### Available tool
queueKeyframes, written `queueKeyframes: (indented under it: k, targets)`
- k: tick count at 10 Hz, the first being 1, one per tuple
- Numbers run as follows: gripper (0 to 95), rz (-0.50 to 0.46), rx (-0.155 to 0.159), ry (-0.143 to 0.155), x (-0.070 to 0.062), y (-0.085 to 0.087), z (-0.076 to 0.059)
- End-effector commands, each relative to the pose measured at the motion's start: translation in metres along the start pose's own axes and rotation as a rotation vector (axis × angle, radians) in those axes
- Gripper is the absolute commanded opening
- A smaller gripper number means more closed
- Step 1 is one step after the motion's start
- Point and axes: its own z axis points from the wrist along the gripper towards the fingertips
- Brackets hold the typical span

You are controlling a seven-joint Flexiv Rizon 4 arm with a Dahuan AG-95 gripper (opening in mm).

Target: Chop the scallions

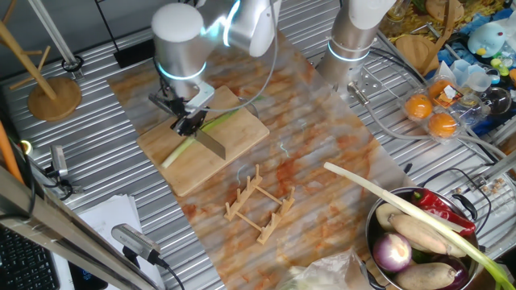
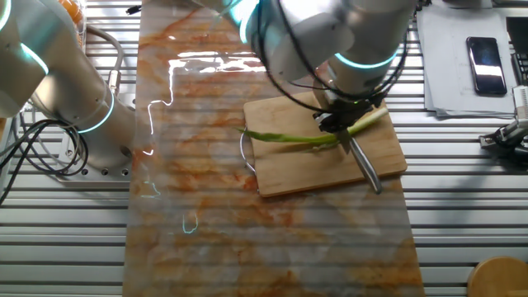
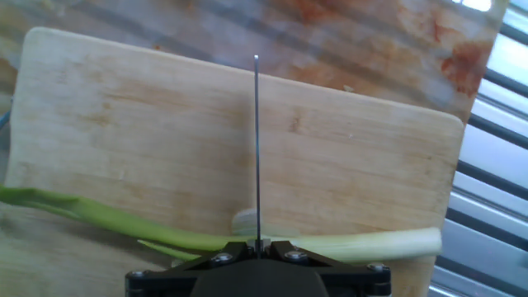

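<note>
The pincer (image 1: 190,121) is closed on the handle of a knife (image 1: 211,142), left of centre in one fixed view. The blade is held edge-down just above the scallions (image 1: 203,129), which lie on a wooden cutting board (image 1: 234,141) on the tabletop (image 1: 322,153).

In the other fixed view the scallions (image 2: 297,138) run across the board (image 2: 289,169) right of centre, pale root end toward the upper right, green tips toward the left. The knife (image 2: 365,165) crosses the stalk beneath the pincer (image 2: 337,124).

In the hand view the blade (image 3: 256,148) appears edge-on as a thin vertical line at centre. It passes over the scallions (image 3: 363,243) near the lower edge. The pale end lies at the right and the green leaf trails left. Whether the stalk is cut through cannot be determined.
</note>
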Motion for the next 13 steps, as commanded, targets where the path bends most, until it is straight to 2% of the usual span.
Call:
queueKeyframes:
  k: [1,2,4,5,6,7,10,11,12,13]
  targets:
    - [0.0,-0.024,-0.032,-0.039,0.002,0.001,0.024]
    - [0.0,-0.042,-0.026,-0.041,0.003,0.002,0.024]
    - [0.0,-0.036,-0.01,-0.094,0.004,0.002,0.026]
    - [0.0,-0.021,-0.016,-0.124,0.005,0.002,0.029]
    - [0.0,-0.014,-0.038,-0.163,0.004,0.001,0.03]
    - [0.0,-0.026,-0.043,-0.166,0.001,0.0,0.03]
    - [0.0,-0.005,-0.07,-0.158,-0.018,-0.01,0.037]
    - [0.0,-0.009,-0.069,-0.161,-0.024,-0.011,0.041]
    - [0.0,-0.004,-0.08,-0.136,-0.03,-0.01,0.041]
    - [0.0,-0.017,-0.097,-0.094,-0.037,-0.01,0.039]
